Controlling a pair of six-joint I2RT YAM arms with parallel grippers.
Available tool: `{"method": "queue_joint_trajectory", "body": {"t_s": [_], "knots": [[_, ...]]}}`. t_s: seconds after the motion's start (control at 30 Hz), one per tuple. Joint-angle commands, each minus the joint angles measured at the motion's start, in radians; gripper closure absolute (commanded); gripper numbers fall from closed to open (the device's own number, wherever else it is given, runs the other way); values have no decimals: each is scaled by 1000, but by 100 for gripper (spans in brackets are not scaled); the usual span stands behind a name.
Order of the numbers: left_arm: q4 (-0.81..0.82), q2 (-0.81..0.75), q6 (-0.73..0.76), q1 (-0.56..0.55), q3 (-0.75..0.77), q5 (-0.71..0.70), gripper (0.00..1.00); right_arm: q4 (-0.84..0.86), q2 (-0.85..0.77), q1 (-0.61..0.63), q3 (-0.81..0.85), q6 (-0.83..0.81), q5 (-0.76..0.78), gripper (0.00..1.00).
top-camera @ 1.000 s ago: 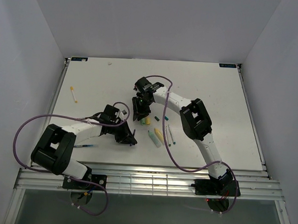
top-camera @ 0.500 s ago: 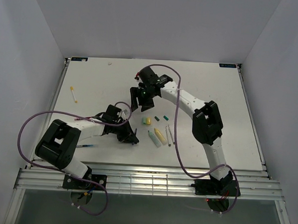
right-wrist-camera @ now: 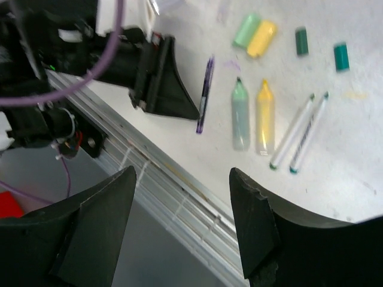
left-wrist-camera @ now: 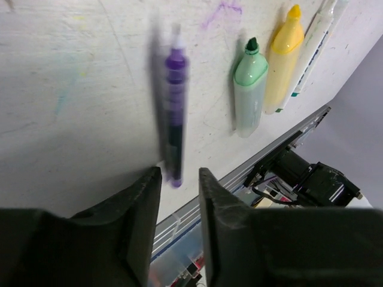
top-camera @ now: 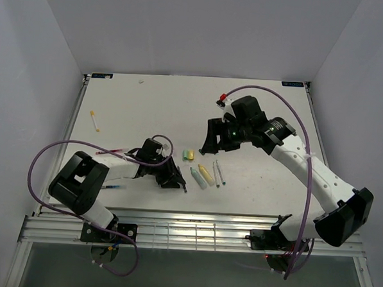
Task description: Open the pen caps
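A pale green cap point(right-wrist-camera: 246, 30) and a yellow cap point(right-wrist-camera: 262, 38) lie side by side on the table; they also show in the top view point(top-camera: 188, 155). A dark teal cap point(right-wrist-camera: 301, 40) and a teal cap point(right-wrist-camera: 341, 57) lie to their right. A purple pen point(left-wrist-camera: 173, 113) lies blurred just beyond my left gripper point(left-wrist-camera: 179, 182), whose jaws stand narrowly apart with nothing between them. My right gripper point(right-wrist-camera: 182, 179) is wide open and empty, held above the caps point(top-camera: 211, 139). My left gripper point(top-camera: 173, 180) is low at the table.
A green highlighter point(right-wrist-camera: 240, 113), a yellow highlighter point(right-wrist-camera: 266, 116) and two thin white pens point(right-wrist-camera: 291, 131) lie in a row. A yellow pen point(top-camera: 94, 120) lies far left and a blue pen point(top-camera: 109, 187) by the left arm. The table's slatted front edge point(top-camera: 187, 222) is close.
My right arm has swung from the table's middle to the right and lifted, its gripper still open. My left gripper has edged right; the purple pen lies on the table in front of it.
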Motion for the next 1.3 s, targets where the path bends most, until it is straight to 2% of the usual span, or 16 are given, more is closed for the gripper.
{"method": "queue_joint_trajectory", "body": {"t_s": [0.0, 0.07, 0.17, 0.4, 0.53, 0.67, 0.73, 0.83, 0.93, 1.07, 1.27], "knots": [[-49, -18, -49, -24, -26, -106, 52, -7, -131, -13, -136, 5, 5, 30], [-83, -30, -63, -32, -17, -121, 45, -8, -217, -19, -184, 13, -2, 30], [-147, -76, -59, -44, -6, -169, 39, -7, -291, -21, -255, 17, -16, 30], [-371, -252, -13, -45, 81, -293, 37, 2, -347, -24, -279, 17, -47, 30], [-590, -392, 21, -24, 205, -449, 33, -1, -340, -25, -272, 10, -70, 30], [-738, -408, 144, 109, 382, -517, 31, -8, -321, -27, -258, -1, -142, 30], [-788, -382, 237, 218, 482, -525, 31, -7, -326, -27, -264, -1, -156, 30], [-846, -301, 337, 338, 621, -644, 31, -10, -344, -25, -296, 6, -197, 30], [-842, -221, 406, 416, 710, -730, 31, -16, -357, -27, -336, 16, -228, 30], [-776, -144, 448, 477, 732, -821, 31, -45, -331, -27, -333, -3, -252, 30], [-571, -52, 489, 669, 660, -775, 35, -116, -202, -28, -230, -81, -252, 30]]}}
